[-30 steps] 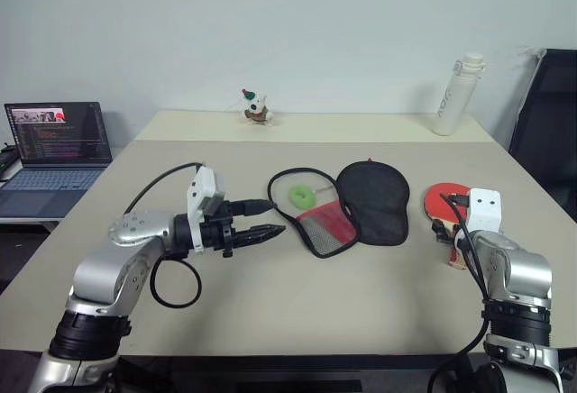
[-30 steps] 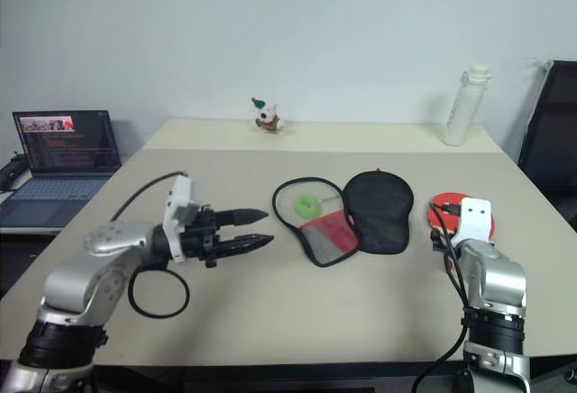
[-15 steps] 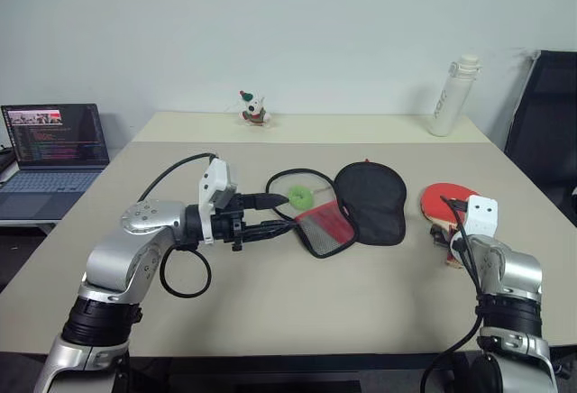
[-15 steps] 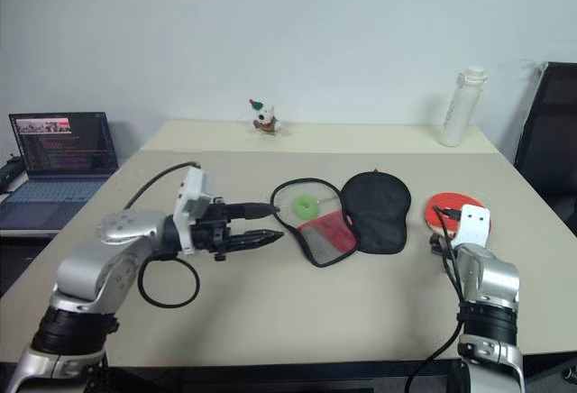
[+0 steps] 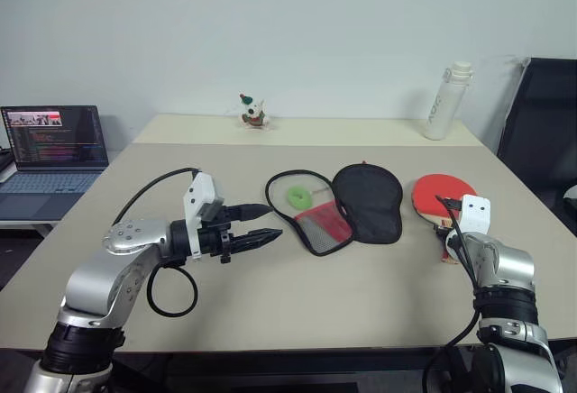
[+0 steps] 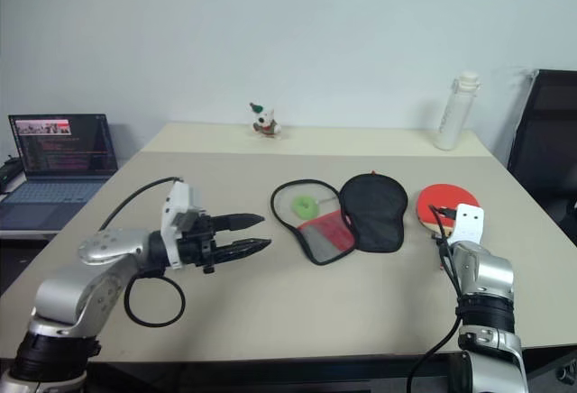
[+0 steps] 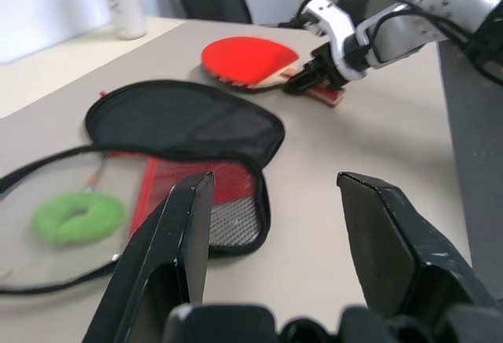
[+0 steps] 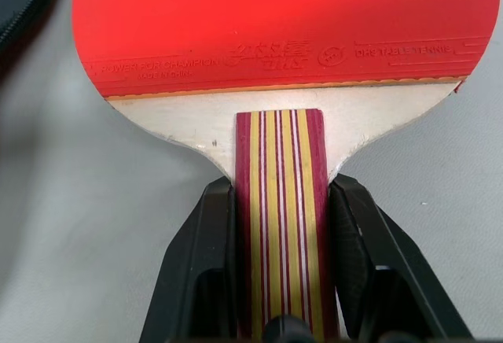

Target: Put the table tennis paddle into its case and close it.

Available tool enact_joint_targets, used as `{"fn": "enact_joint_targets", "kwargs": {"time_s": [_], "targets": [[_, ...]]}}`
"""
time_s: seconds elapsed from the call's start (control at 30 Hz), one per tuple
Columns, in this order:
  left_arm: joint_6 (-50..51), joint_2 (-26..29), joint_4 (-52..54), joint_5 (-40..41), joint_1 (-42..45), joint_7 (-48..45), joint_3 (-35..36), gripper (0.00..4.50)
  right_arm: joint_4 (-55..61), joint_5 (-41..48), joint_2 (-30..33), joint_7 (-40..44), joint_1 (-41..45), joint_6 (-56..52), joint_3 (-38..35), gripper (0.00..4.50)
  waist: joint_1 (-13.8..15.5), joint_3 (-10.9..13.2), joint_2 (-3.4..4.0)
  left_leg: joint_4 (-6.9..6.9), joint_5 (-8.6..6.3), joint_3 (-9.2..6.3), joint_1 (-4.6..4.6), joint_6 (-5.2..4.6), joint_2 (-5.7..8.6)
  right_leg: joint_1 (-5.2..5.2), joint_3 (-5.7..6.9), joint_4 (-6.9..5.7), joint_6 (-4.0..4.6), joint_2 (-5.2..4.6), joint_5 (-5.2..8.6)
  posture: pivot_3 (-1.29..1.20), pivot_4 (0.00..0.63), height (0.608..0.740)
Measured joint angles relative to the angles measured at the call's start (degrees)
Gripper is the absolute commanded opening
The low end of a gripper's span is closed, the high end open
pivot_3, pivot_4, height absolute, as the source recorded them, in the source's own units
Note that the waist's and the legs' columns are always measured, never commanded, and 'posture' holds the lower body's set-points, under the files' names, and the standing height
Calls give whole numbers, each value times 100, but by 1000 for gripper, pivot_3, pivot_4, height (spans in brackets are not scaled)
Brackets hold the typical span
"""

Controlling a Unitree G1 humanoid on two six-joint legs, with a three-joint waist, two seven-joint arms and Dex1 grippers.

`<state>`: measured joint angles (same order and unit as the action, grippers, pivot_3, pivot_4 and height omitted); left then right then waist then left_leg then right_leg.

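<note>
Right gripper [image 8: 279,280] clamped on striped handle of table tennis paddle [image 8: 283,24], red blade just off tabletop [image 5: 297,294] straight ahead of fingers. Left gripper [image 5: 268,222] parted, empty, above tabletop; case [image 5: 356,204] lies unzipped just ahead, green ring [image 5: 298,197] inside.

It looked like an office or lab room: a plain white wall [image 5: 297,23] stood behind a long beige table [image 5: 361,294], an open grey laptop [image 5: 50,154] showing code sat on a side desk, and a black office chair [image 5: 541,123] waited nearby.
</note>
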<state>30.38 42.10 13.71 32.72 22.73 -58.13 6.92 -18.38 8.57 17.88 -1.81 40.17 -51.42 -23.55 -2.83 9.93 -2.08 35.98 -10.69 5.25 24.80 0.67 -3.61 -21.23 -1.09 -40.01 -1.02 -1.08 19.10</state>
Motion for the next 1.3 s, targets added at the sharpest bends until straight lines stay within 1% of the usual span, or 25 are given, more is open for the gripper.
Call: {"fn": "enact_joint_targets", "kwargs": {"time_s": [0.07, 0.13, 0.27, 0.37, 0.5, 0.67, 0.97, 1.1, 1.3], "targets": [[44, 32, 18, 19, -57, 47, 49, 2724, 236, 102, -17, -6, 214, -209, 9, 1178, -8, 15, 25, -10, 1, 7, 9, 2, 0, -20, -6, -8, 1, 1, -1, 0, 150, 740], [52, 31, 68, 46, -115, 107, 70, 2724, 598, 233, -114, -10, 518, -430, 35, 1177, -32, 19, 31, -25, 4, 10, 9, 11, -3, -26, -9, -6, 5, 4, 2, 0, 150, 740], [55, 31, 147, 92, -130, 134, 78, 2724, 984, 443, -556, -93, 1117, -653, 146, 1176, -39, 19, 31, -51, 11, 8, 9, 40, -7, -27, -6, 13, 14, 9, 10, 0, 150, 740], [55, 30, 148, 94, -124, 141, 75, 2724, 1003, 577, -902, -98, 1215, -800, 345, 1175, -23, 19, 31, -67, 12, 10, 11, 42, -3, -28, -5, 31, 14, 6, 11, 0, 150, 740], [55, 30, 147, 94, -123, 142, 75, 2724, 817, 618, -1163, -79, 1215, -883, 623, 1175, 34, 19, 31, -76, 12, 11, 16, 44, 2, -28, -1, 47, 14, 2, 10, 0, 150, 740], [55, 30, 148, 94, -123, 179, 75, 2724, 511, 598, -1223, -75, 1213, -695, 777, 1175, 70, 19, 31, -79, 13, 10, 16, 43, 1, -29, 1, 49, 15, 2, 10, 0, 150, 740], [55, 30, 187, 95, -215, 251, 74, 2724, -660, 262, -1173, 61, 1170, 266, 1227, 1175, 70, 19, 31, -80, 13, 11, 16, 45, 1, -31, 0, 48, 15, 3, 10, 0, 150, 740], [55, 30, 196, 95, -216, 253, 74, 2724, -1035, 165, -1121, 66, 1161, 514, 1246, 1175, 72, 19, 31, -80, 14, 11, 16, 45, 1, -30, 0, 48, 15, 2, 10, 0, 150, 740], [55, 31, 244, 99, -247, 251, 75, 2724, -1153, 138, -947, 131, 1150, 589, 1336, 1175, 70, 19, 31, -81, 14, 11, 16, 46, 0, -30, 0, 48, 15, 3, 10, 0, 150, 740]]}}
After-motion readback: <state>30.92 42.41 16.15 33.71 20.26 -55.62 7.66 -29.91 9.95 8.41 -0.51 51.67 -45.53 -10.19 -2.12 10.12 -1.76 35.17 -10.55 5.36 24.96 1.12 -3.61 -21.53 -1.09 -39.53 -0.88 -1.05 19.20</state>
